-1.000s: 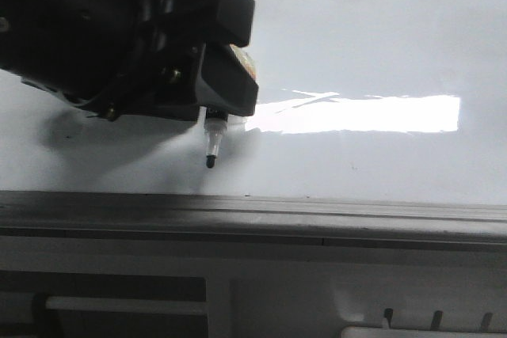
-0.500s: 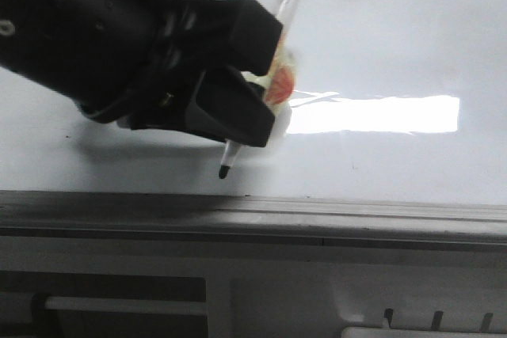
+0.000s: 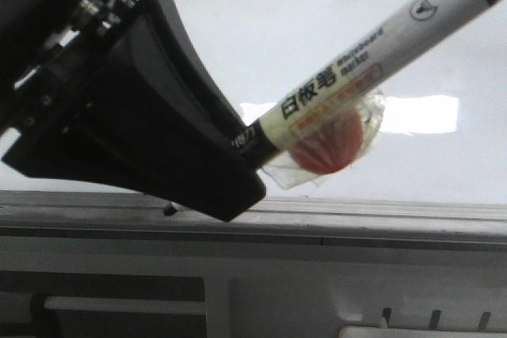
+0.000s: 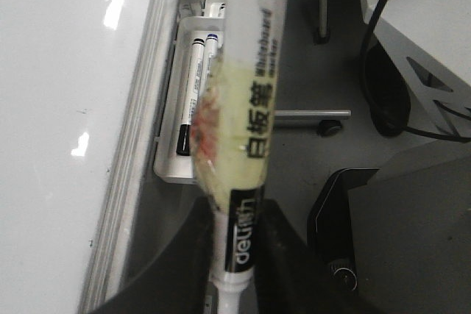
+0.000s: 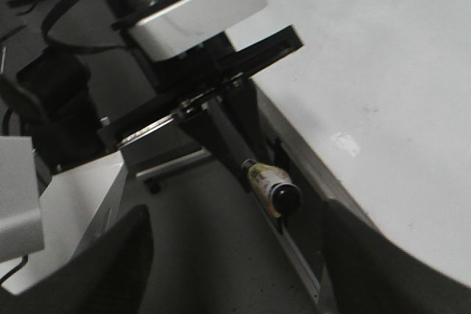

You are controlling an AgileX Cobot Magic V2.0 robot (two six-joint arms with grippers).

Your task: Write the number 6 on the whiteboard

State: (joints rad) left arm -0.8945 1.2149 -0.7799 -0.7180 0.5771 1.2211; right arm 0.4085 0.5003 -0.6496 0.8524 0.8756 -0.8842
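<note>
The whiteboard fills the back of the front view, and no number 6 shows on it; only a bright glare patch does. My left gripper is large and close to the camera, shut on a whiteboard marker wrapped in tape with a red patch. The marker slants up to the right, and its dark tip is low by the board's grey frame edge. In the left wrist view the marker sits between the fingers, with the whiteboard beside it. My right gripper is open and empty, apart from the board.
A grey ridged ledge runs under the board. A white tray holding spare markers hangs below the board's frame. The left arm and the marker's end show in the right wrist view. Cables and a black stand sit on the floor.
My left gripper has swung toward the camera and turned. The marker now slants up to the right, and its tip has dropped left to the frame edge.
</note>
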